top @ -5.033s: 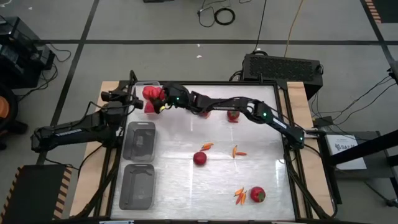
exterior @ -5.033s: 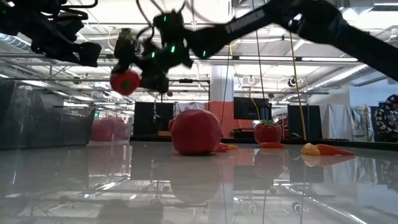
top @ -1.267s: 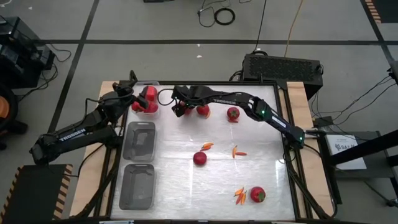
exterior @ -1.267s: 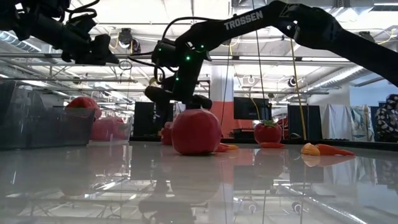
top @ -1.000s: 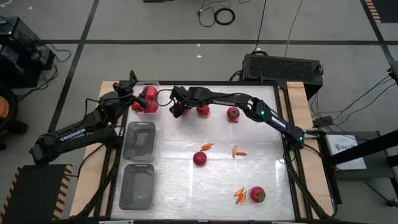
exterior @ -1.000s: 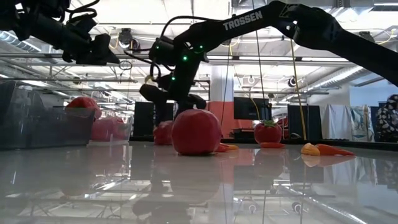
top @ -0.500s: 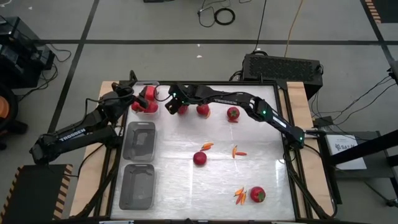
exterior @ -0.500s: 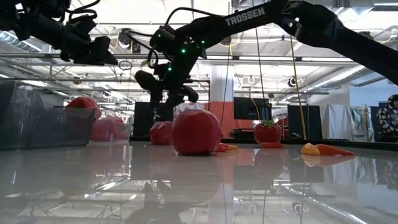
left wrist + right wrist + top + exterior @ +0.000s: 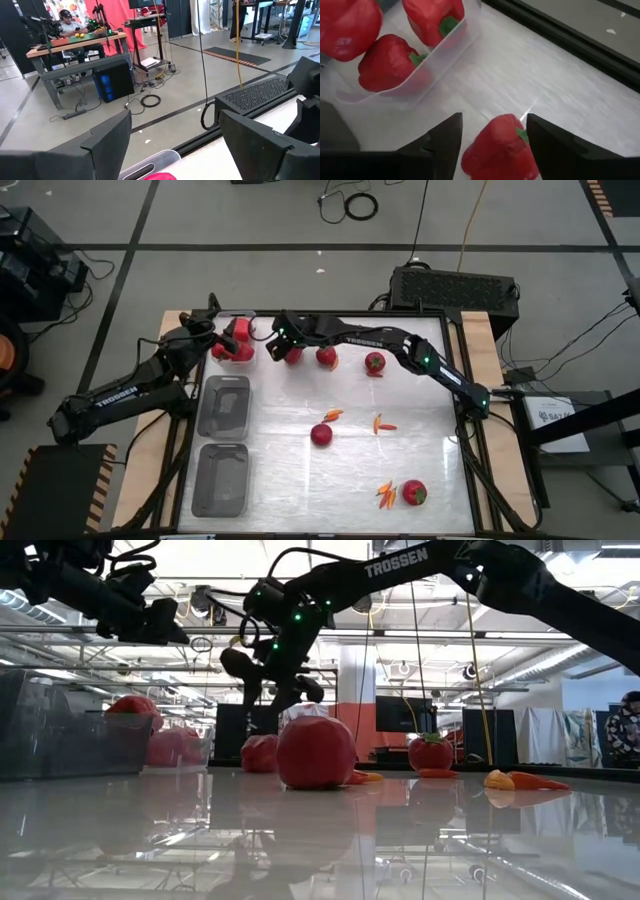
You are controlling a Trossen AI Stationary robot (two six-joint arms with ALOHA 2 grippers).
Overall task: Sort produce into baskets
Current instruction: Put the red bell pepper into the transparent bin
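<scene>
— Fingers first: what do we make of the right gripper [image 9: 492, 137]?

— Spread apart, we'd say. Our right wrist view shows its two dark fingers [image 9: 440, 140] parted, with a red bell pepper [image 9: 502, 150] lying on the white table [image 9: 570, 95] between them. We cannot tell whether either finger touches it. From above, that gripper [image 9: 281, 343] sits over the same pepper [image 9: 293, 356].

— And what lies past the fingertips?

— The far basket [image 9: 445, 47], clear plastic, just beyond them, with three red peppers [image 9: 382, 70] inside. In our high view that basket [image 9: 245, 320] is at the table's far left corner, piled with red.

— The left gripper [image 9: 175, 145]?

— Also parted, nothing between its fingers [image 9: 107, 145]. It hangs over the far basket; a sliver of red shows below the fingertips. From above we place it [image 9: 205, 335] right at the basket's left side.

— What else of the produce do we see?

— Beside the right gripper, toward the right arm's base, a second pepper [image 9: 326, 358] and then a tomato [image 9: 374, 363]. Well apart from both grippers, mid-table: another red one [image 9: 321, 434] with chilis [image 9: 333, 415] close by, more chilis [image 9: 383, 423] to its right, and near the front a red one [image 9: 414, 493] touching a cluster of chilis [image 9: 386, 496].

— The other baskets?

— Two [image 9: 224, 406] [image 9: 219, 480] in a row along the left edge, nearer the front than the left gripper.
</scene>
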